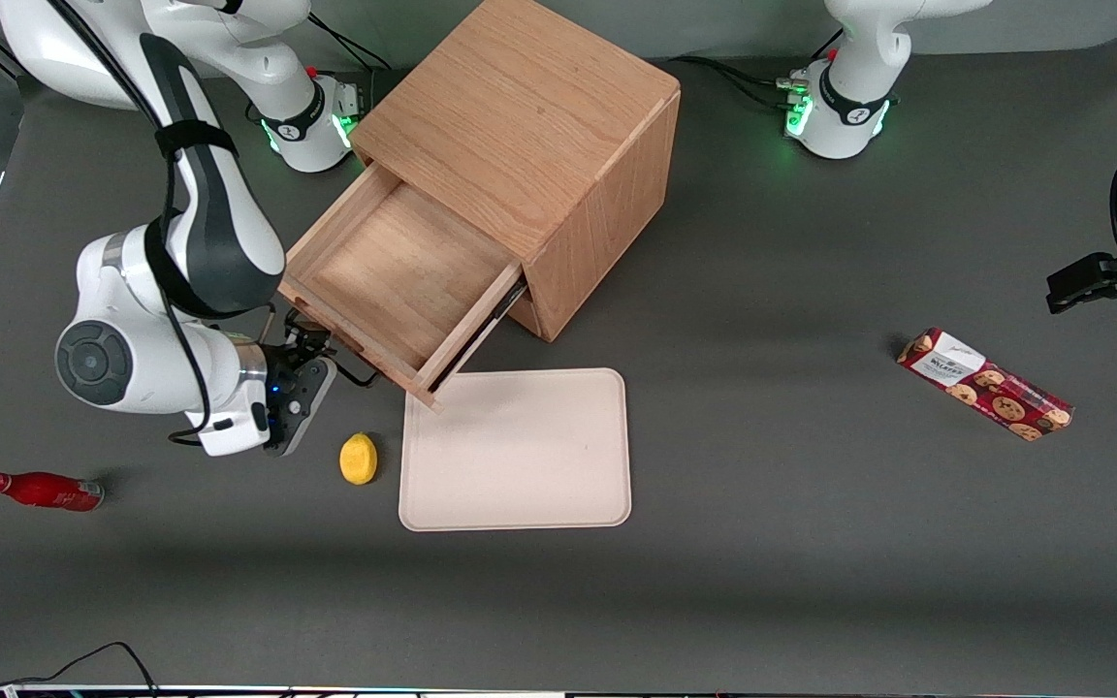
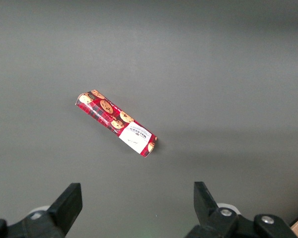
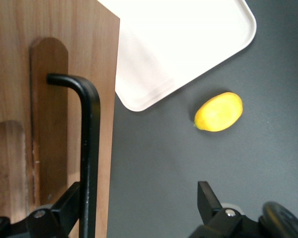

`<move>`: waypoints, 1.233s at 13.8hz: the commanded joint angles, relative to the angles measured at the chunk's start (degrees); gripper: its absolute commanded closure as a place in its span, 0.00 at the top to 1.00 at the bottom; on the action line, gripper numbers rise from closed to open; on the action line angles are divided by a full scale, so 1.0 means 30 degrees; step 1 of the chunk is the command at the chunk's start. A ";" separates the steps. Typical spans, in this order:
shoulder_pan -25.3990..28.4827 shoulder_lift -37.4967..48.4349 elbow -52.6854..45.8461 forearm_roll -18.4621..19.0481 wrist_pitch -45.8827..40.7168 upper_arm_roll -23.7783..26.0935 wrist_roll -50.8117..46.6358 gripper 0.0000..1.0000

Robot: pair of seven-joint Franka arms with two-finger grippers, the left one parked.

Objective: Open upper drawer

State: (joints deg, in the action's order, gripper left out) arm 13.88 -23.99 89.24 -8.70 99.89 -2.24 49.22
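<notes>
You see the upper drawer (image 1: pixel 401 281) already pulled well out of the cabinet (image 1: pixel 529 145), its tray open to view. The gripper (image 1: pixel 311 351) is at the drawer front, and its fingers (image 3: pixel 208 198) stand apart, one on each side of the black handle (image 3: pixel 88 148). The bar runs lengthwise between them, so you should back straight away from the front.

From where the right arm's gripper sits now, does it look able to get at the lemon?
Probably yes. The gripper sits open at the pulled-out upper drawer's black handle, and the lemon lies on bare table just nearer the front camera, beside the tray, with nothing between them.
</notes>
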 commanded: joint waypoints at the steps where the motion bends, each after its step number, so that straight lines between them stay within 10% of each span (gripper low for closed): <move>1: -0.0289 -0.0879 -0.1150 0.0235 -0.0163 0.0073 0.0674 1.00; 17: -0.0846 -0.0503 -0.2528 0.0528 -0.1066 0.0073 0.0444 1.00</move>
State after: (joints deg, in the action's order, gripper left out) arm 12.58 -25.88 84.90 -8.45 98.76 -2.12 50.89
